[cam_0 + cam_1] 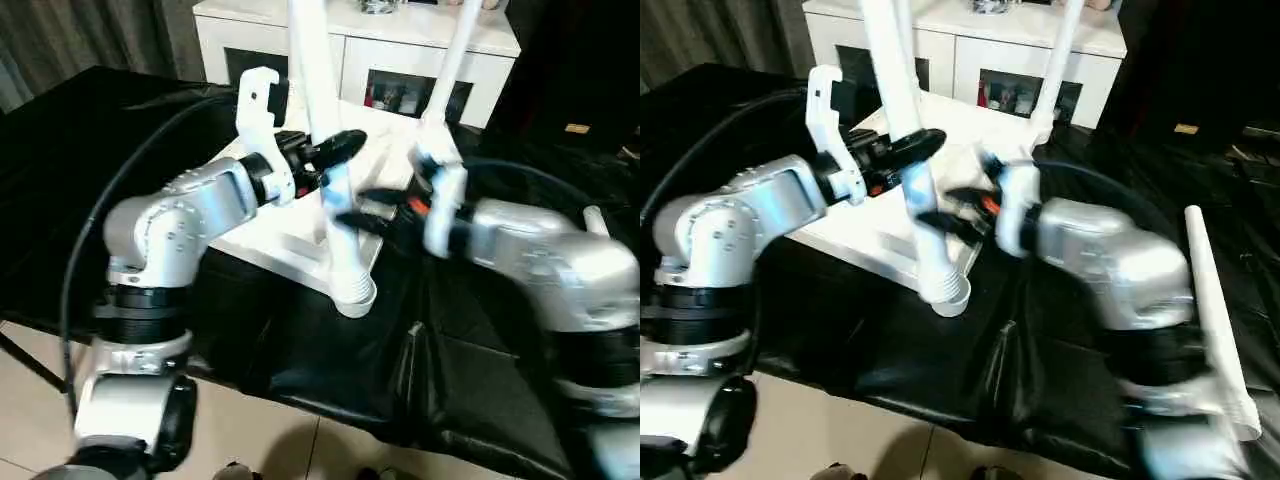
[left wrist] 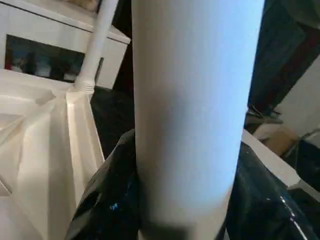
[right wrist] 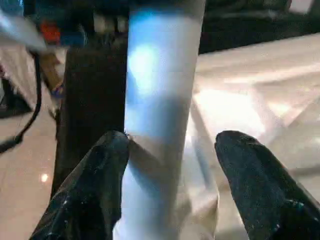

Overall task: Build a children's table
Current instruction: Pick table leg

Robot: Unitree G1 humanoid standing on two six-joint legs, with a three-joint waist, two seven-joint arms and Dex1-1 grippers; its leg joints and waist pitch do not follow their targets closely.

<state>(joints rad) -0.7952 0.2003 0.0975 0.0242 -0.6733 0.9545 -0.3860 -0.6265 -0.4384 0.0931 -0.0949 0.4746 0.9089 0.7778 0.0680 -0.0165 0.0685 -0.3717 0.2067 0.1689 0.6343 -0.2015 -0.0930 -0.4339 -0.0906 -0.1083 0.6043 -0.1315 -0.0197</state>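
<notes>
The place looks like a furnished room in a home, or one staged as such. A white cabinet point(image 1: 350, 45) with glass-fronted compartments stands beyond the jaws, grey curtains point(image 1: 90, 35) hang off to one side of them, pale glossy floor tiles point(image 1: 250, 440) lie below, and black sheeting point(image 1: 330, 370) drapes the work surface.

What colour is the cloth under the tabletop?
Black; the cloth under the tabletop shows best in the left eye view.
</notes>
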